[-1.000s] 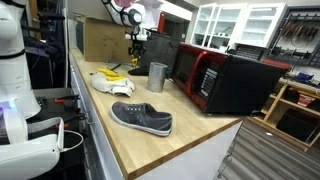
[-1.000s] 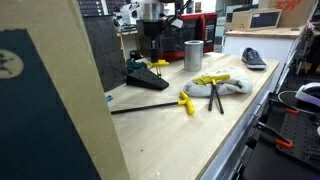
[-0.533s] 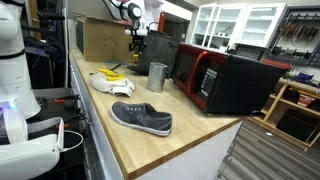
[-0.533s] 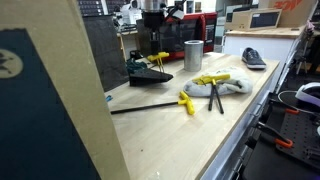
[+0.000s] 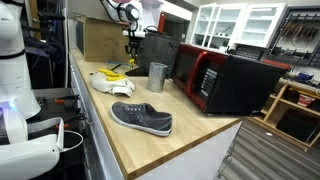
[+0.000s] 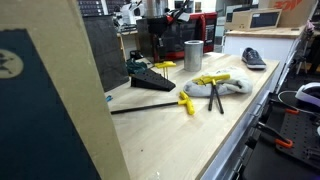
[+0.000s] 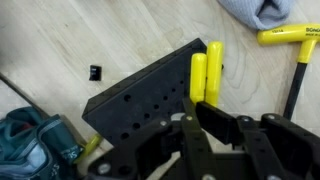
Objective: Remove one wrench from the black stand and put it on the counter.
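The black stand (image 7: 140, 100) lies on the wooden counter (image 7: 60, 40), a wedge with rows of holes. It also shows in an exterior view (image 6: 150, 80). Two yellow wrench handles (image 7: 206, 72) stick out side by side at its right end. My gripper (image 7: 200, 105) hangs right over them, its fingers closed together at the base of the handles, apparently on one wrench. In both exterior views the gripper (image 5: 133, 48) (image 6: 155, 40) sits low over the stand at the far end of the counter (image 5: 190, 140).
A steel cup (image 5: 157, 77) stands beside the stand. A red-and-black microwave (image 5: 225, 80) is behind it. A grey shoe (image 5: 140, 118) lies mid-counter. Loose yellow-handled wrenches (image 6: 187, 102) and a grey cloth (image 6: 225, 88) lie nearby. A small black piece (image 7: 95, 72) lies by the stand.
The gripper rose slightly over the stand, and shifted a little sideways. The yellow handle under it moved with it.
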Available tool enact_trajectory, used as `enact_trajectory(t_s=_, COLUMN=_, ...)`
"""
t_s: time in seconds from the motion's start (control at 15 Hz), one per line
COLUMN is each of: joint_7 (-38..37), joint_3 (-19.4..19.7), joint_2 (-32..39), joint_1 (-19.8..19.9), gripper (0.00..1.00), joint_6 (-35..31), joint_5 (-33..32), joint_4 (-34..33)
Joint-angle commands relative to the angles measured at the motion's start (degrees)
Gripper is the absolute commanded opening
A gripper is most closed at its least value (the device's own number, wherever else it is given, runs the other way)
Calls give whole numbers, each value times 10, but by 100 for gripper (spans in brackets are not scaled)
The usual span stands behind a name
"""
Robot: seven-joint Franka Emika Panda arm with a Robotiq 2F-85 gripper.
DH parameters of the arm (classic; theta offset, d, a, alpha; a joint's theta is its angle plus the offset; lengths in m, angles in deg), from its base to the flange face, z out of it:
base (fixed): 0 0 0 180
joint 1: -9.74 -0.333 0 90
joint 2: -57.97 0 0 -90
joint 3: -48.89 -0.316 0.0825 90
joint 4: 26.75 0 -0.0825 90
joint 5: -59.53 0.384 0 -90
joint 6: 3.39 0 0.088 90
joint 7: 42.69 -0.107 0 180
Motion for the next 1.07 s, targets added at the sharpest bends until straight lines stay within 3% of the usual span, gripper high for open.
enact_trajectory(t_s=0.0, joint_7=26, joint_3=-6, joint_2=5, joint_1=5, gripper=3, joint_6=36, joint_5=20, joint_4=0)
enact_trajectory(t_s=0.2, joint_7=25, joint_3=-4, joint_2=6, joint_1=8, gripper=3, joint_6=52, joint_5=30, joint_4=-1)
enact_trajectory(t_s=0.27, joint_7=22, joint_3=-3, joint_2=5, joint_1=9, gripper=38, joint_6=55, joint_5=32, joint_4=-1)
enact_trajectory(t_s=0.4, joint_7=20, joint_3=-3, joint_2=5, joint_1=11, gripper=44, joint_6=62, joint_5=40, joint_4=-2)
enact_trajectory(t_s=0.8, joint_7=22, joint_3=-2, joint_2=1, joint_1=21, gripper=90, joint_6=72, joint_5=61, joint_4=-8)
enact_trajectory(t_s=0.87, joint_7=23, joint_3=-3, joint_2=4, joint_1=22, gripper=46, joint_6=73, joint_5=65, joint_4=-9)
enact_trajectory(t_s=1.0, joint_7=23, joint_3=-3, joint_2=7, joint_1=24, gripper=49, joint_6=77, joint_5=73, joint_4=-8)
